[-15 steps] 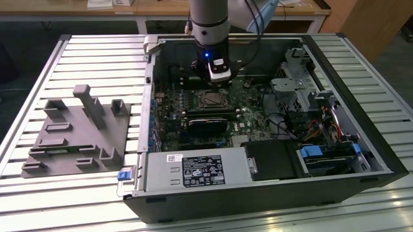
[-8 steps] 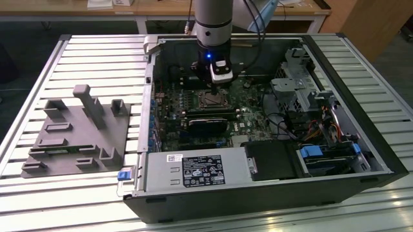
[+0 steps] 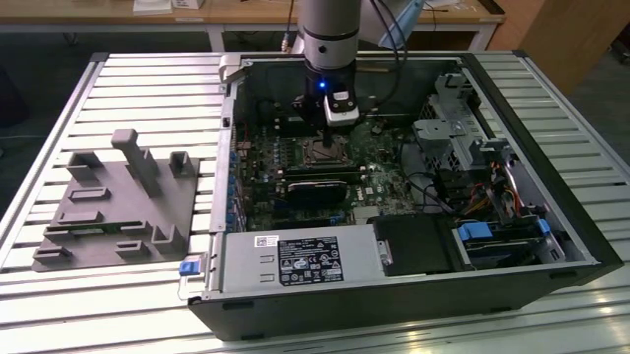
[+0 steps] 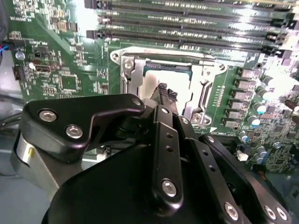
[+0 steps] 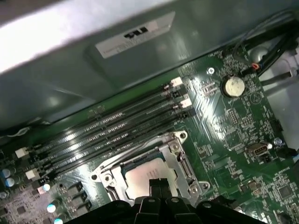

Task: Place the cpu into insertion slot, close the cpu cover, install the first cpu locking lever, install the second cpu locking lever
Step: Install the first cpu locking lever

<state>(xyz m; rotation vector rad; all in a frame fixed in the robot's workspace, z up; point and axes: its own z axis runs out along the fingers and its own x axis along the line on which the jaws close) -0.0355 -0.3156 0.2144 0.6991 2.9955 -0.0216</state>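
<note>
The cpu [image 5: 145, 176] lies flat in the insertion slot [image 5: 176, 161] on the green motherboard [image 5: 224, 135], directly beneath the pincer [image 5: 160, 185], whose fingertips [image 4: 164, 91] are drawn narrow together at the chip's face, gripping nothing.

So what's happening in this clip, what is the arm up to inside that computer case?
The arm has reached down into the open computer case, and its gripper is right over the insertion slot on the green motherboard. The cpu already lies in the slot, its pale metal face showing through the window of the silver cpu cover around it. The fingertips are close together just above the chip. A grey parts fixture stands outside the case.
</note>
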